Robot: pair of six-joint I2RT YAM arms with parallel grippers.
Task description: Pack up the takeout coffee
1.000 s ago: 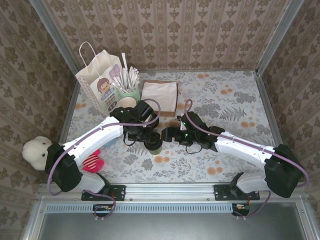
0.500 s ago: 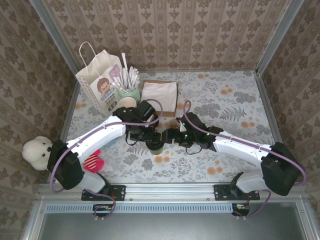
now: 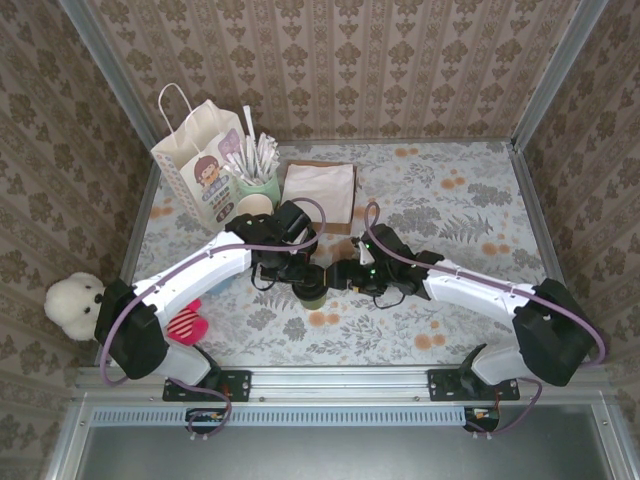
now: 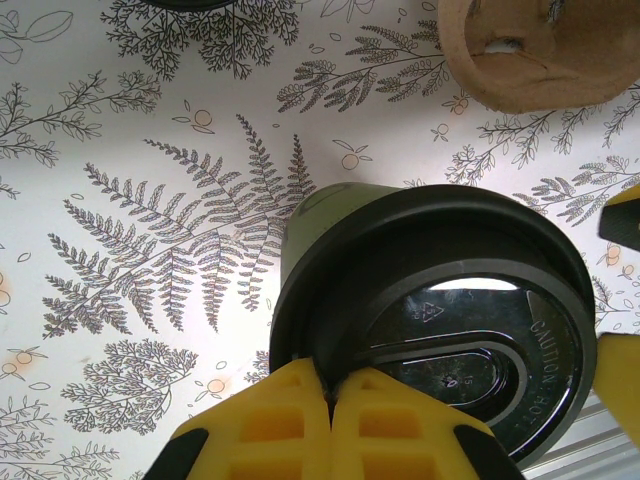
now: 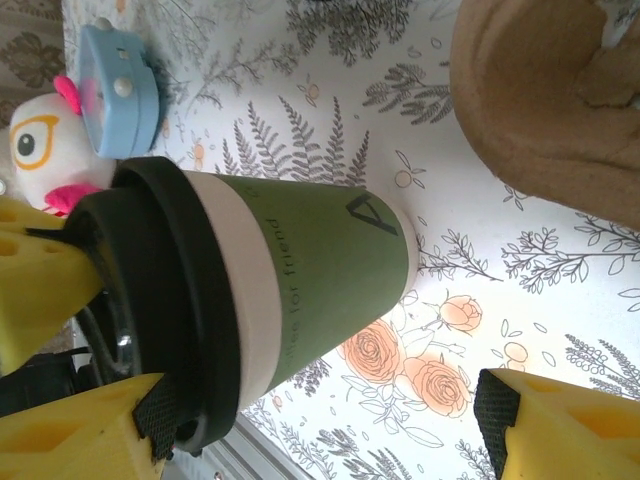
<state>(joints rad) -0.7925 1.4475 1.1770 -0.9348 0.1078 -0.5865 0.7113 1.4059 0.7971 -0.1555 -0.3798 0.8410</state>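
Observation:
The takeout coffee [image 3: 313,291], a dark olive-green cup with a black lid, stands on the floral table between the two arms. In the left wrist view its lid [image 4: 440,300] lies right under my left gripper [image 4: 330,400], whose yellow fingertips are shut on the lid's rim. My left gripper [image 3: 303,279] comes at the cup from the left. My right gripper [image 5: 320,430] is open, with the cup [image 5: 300,260] just beyond its fingertips and one pad [image 5: 75,435] close beside the lid. It reaches in from the right [image 3: 337,277].
A white paper bag [image 3: 195,160] stands at the back left, next to a cup of wrapped straws [image 3: 258,180] and a stack of lidless cups [image 3: 255,207]. White napkins [image 3: 320,190] in a brown tray lie behind the arms. A plush toy [image 3: 72,300] and a pink item [image 3: 185,325] are at the left.
The right gripper has come down a little, and its fingers have narrowed a little. The left gripper stays shut on the lid rim.

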